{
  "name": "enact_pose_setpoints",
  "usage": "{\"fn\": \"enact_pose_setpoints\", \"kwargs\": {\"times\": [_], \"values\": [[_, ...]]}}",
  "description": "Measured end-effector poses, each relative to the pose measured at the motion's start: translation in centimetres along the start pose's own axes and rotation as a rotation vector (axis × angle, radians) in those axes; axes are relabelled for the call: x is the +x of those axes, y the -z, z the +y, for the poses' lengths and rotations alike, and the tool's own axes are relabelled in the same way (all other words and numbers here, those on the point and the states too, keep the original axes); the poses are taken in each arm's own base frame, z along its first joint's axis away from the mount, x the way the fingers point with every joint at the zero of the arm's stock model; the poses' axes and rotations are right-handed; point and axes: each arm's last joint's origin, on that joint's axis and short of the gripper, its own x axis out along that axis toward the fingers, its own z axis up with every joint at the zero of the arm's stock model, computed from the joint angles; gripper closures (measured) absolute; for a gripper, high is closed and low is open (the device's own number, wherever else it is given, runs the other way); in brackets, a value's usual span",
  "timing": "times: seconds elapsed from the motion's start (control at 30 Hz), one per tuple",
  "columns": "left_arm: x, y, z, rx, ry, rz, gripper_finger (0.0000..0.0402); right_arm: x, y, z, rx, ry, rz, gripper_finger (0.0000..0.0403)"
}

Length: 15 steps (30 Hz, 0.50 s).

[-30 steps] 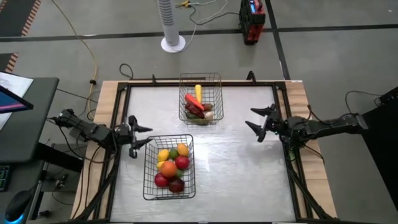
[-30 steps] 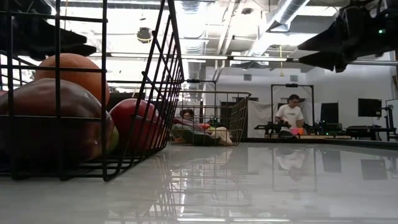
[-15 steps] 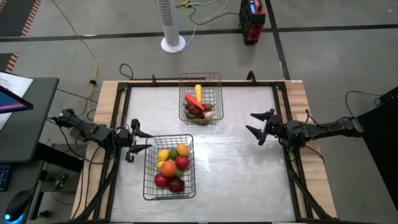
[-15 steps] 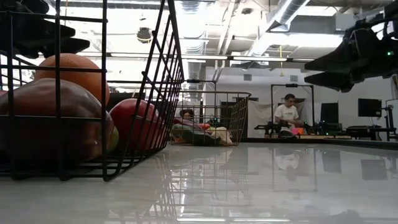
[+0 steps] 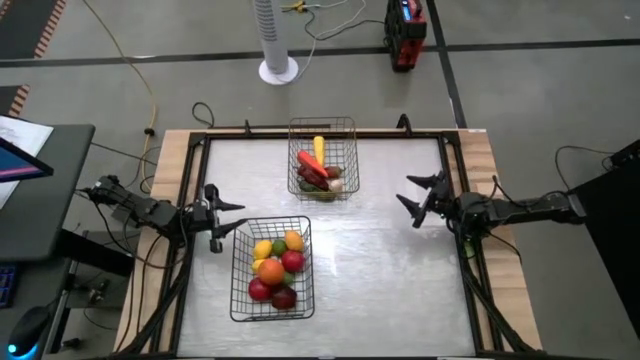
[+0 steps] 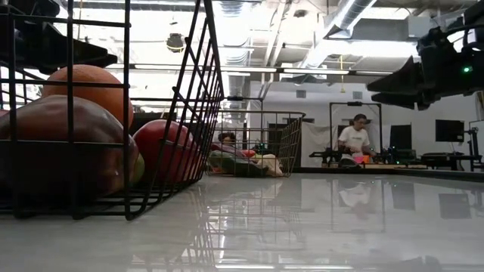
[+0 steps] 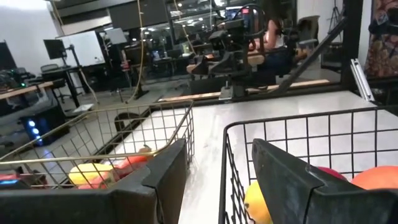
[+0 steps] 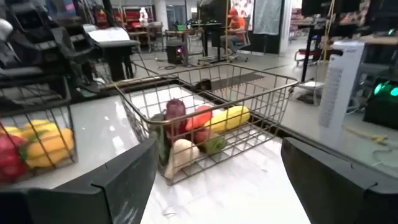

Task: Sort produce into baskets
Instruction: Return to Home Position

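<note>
Two wire baskets stand on the white table. The far one (image 5: 322,158) holds a yellow piece, red peppers and a whitish garlic (image 8: 183,152). The near-left one (image 5: 272,268) holds an orange (image 6: 83,87), red apples (image 6: 170,147) and lemons. My left gripper (image 5: 240,219) hovers level at the near basket's far-left corner (image 7: 225,134), open, with nothing between its fingers. My right gripper (image 5: 408,202) hovers level by the table's right edge, open and empty, pointing toward the far basket (image 8: 211,106).
Bare table top (image 5: 400,270) lies between the baskets and the right arm. A dark frame rims the table. Beyond the far edge stand a white tower fan (image 5: 277,40) and a red box (image 5: 405,30). A person (image 6: 353,140) sits in the room behind.
My right gripper has sunk toward the table, staying open and level. My left gripper has stayed by the near basket's corner and rolled a little about its own axis.
</note>
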Motion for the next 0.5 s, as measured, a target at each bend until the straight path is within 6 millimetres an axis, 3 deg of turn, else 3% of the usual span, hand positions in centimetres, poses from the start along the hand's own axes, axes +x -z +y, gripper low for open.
{"fn": "enact_pose_setpoints", "kwargs": {"times": [0.5], "values": [[0.00, 0.00, 0.00, -0.009, 0.001, 0.000, 0.0230, 0.00, 0.22, -0.02, -0.044, 0.001, 0.017, 0.0038]]}}
